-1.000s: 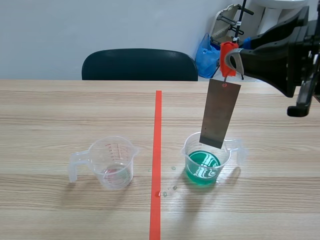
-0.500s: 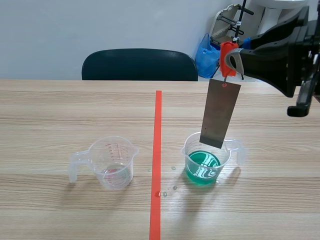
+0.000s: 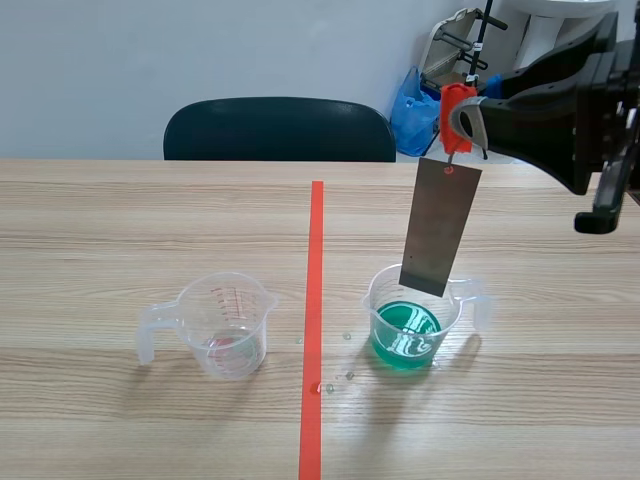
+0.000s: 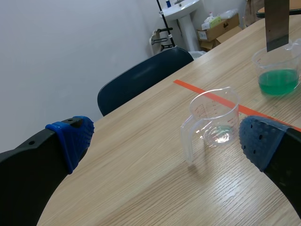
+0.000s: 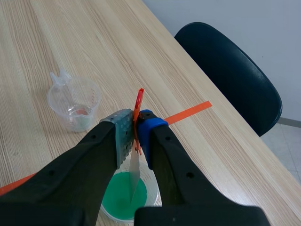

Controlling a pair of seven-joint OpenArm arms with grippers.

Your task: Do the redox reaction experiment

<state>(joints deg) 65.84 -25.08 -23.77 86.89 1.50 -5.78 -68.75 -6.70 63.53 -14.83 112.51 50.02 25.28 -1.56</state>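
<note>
My right gripper (image 3: 462, 118) is raised over the table's right half, shut on an orange-red clip (image 3: 456, 108). From the clip hangs a grey metal plate (image 3: 440, 228), its lower edge at about rim height of a clear beaker holding green liquid (image 3: 408, 325). In the right wrist view the clip (image 5: 138, 101) sits pressed between the gripper (image 5: 136, 128) pads, and the plate (image 5: 134, 175) hangs edge-on above the green beaker (image 5: 120, 202). Left of the tape stands a second clear beaker (image 3: 225, 325), almost empty. My left gripper (image 4: 165, 139) is open, well back from that beaker (image 4: 214, 117).
A dark chair (image 3: 280, 130) stands behind the table's far edge, with a blue bag (image 3: 412, 110) and a stand behind it. A few small droplets (image 3: 335, 375) lie on the wood between the beakers, near the orange-red tape line (image 3: 313, 300).
</note>
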